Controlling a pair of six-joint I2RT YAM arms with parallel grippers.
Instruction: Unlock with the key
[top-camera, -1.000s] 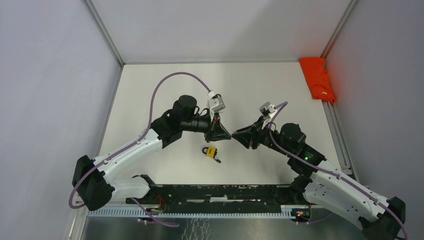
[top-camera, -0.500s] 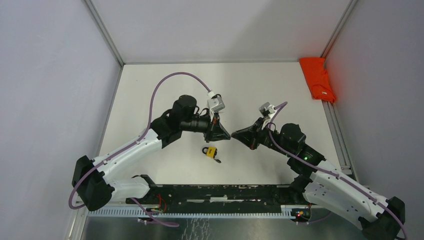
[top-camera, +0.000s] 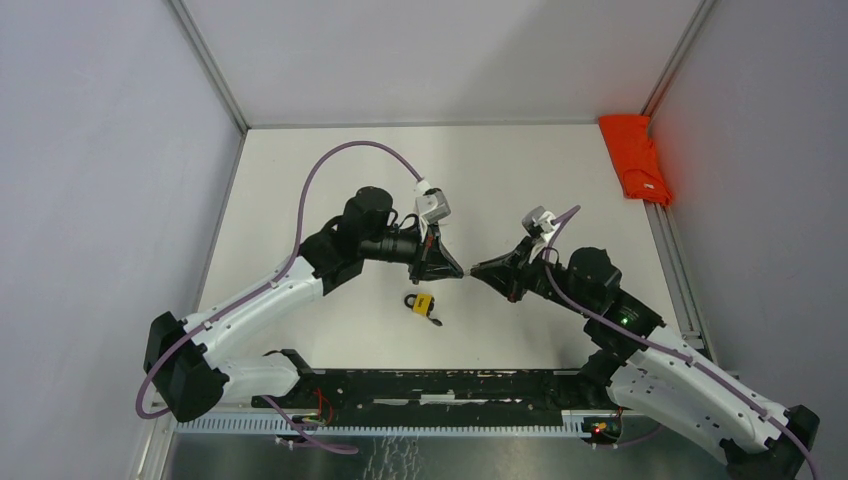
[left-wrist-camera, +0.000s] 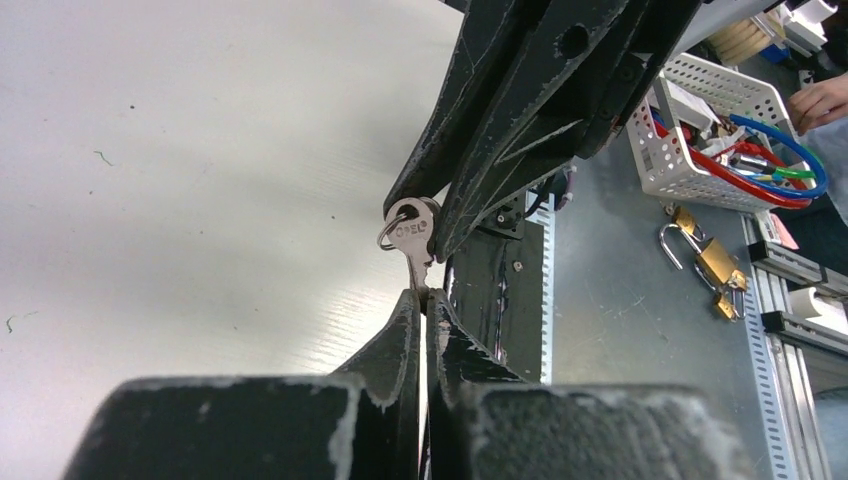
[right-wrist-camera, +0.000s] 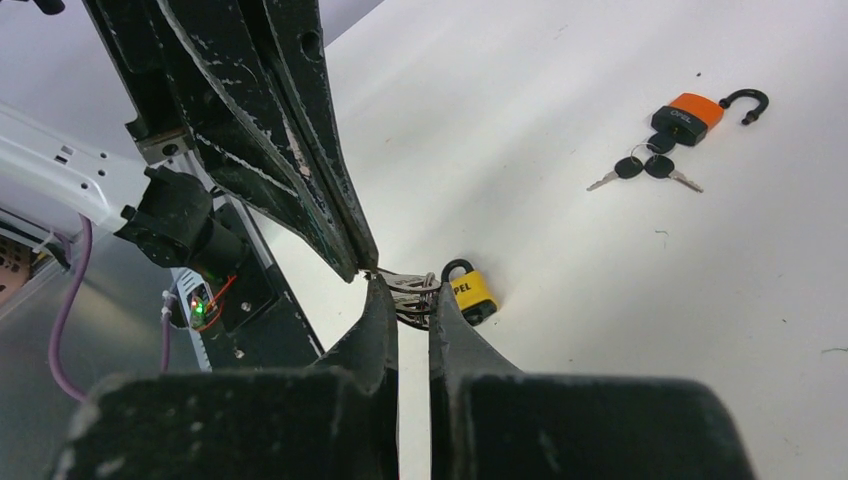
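In left end effector (left-wrist-camera: 421, 298), key (left-wrist-camera: 411, 236).

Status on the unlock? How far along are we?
Done: the key is off the table, up between the two arms. In hand: the left arm's jaws pinch its blade and the right arm's jaws look closed on its head, which looks like a mid-air handover or regrip. Left: the yellow padlock lies on the table below, shackle apparently closed, held by neither arm. The key is not yet inserted or turned.

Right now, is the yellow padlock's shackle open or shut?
Shut: the shackle of the yellow padlock forms a closed loop into its body.
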